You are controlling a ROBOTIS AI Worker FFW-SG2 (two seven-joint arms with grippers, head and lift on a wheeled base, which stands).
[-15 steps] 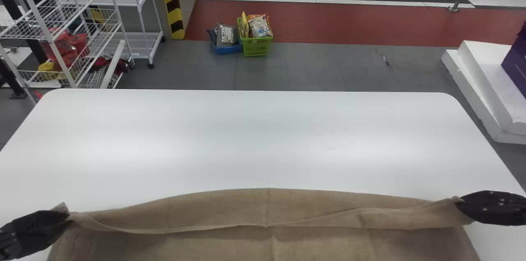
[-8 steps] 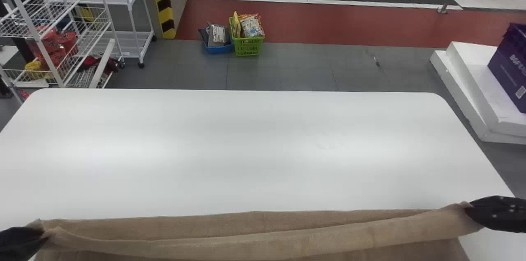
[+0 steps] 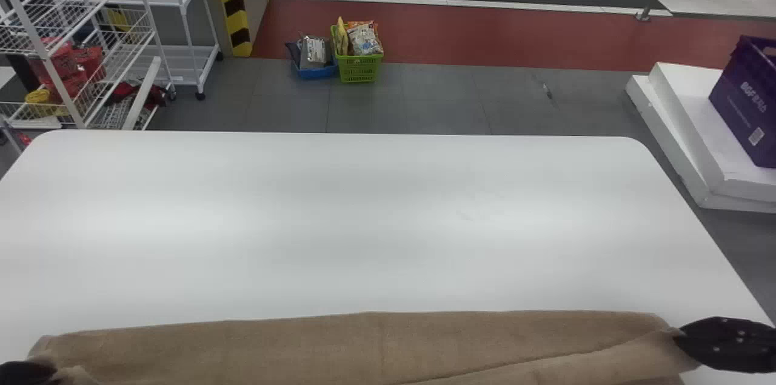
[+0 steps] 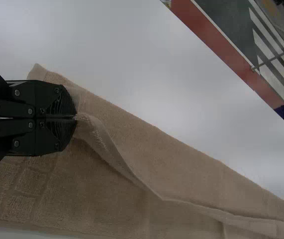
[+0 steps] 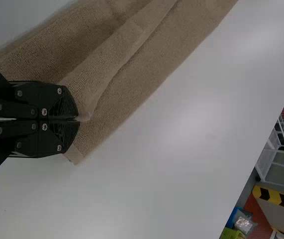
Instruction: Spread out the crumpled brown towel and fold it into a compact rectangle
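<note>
Spanning left tool point(image 3: 50, 371) to right tool point(image 3: 680, 338), brown towel point(image 3: 303, 345) pinched in both

White print point(image 3: 753, 97) and 1 label point(image 3: 756, 136) on purple crate point(image 3: 735, 70)

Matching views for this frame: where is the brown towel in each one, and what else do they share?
Head view: the brown towel spans most of the bottom edge.
Left wrist view: from the left gripper, which pinches it, the brown towel stretches away.
Right wrist view: pinched by the right gripper, the brown towel stretches off likewise.
Shared landmark: the red floor strip beyond the table.
</note>
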